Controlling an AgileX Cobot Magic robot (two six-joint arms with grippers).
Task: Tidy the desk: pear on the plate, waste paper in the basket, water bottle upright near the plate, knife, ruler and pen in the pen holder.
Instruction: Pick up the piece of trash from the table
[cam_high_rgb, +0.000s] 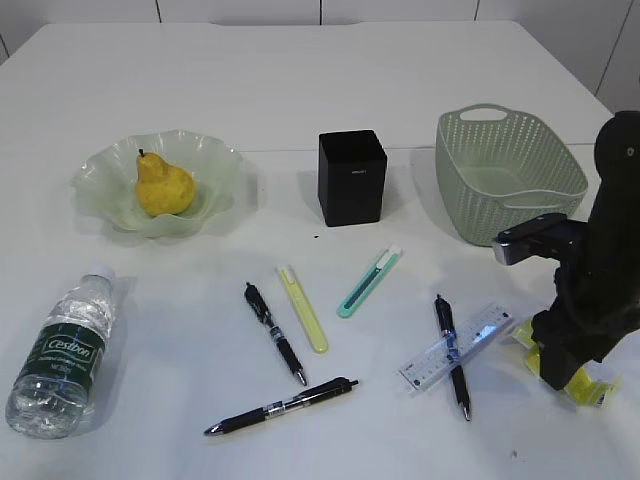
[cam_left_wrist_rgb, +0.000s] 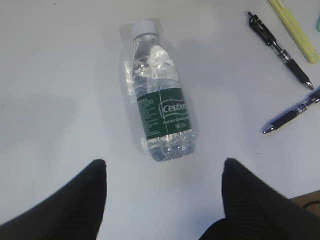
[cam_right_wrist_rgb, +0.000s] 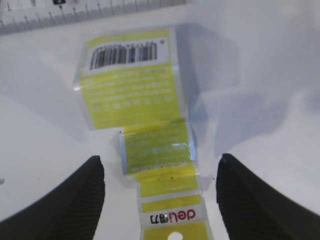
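The yellow pear (cam_high_rgb: 165, 186) lies on the pale green plate (cam_high_rgb: 105, 165). The water bottle (cam_high_rgb: 62, 350) lies on its side at the front left; it also shows in the left wrist view (cam_left_wrist_rgb: 160, 112). My left gripper (cam_left_wrist_rgb: 164, 162) is open and empty high above the table. My right gripper (cam_high_rgb: 562, 375) (cam_right_wrist_rgb: 160, 159) is open, low over the table, its fingers either side of the waste paper, a yellow packaging card (cam_right_wrist_rgb: 132, 95) (cam_high_rgb: 590, 390). The ruler (cam_high_rgb: 455, 347) lies under a black pen (cam_high_rgb: 452, 358). Two more pens (cam_high_rgb: 275, 333) (cam_high_rgb: 285, 405), a yellow knife (cam_high_rgb: 303, 308) and a teal knife (cam_high_rgb: 368, 283) lie mid-table.
The black pen holder (cam_high_rgb: 352, 177) stands at the back centre. The green basket (cam_high_rgb: 505, 175) stands at the back right, just behind my right arm. The ruler's edge (cam_right_wrist_rgb: 75, 12) lies just beyond the card.
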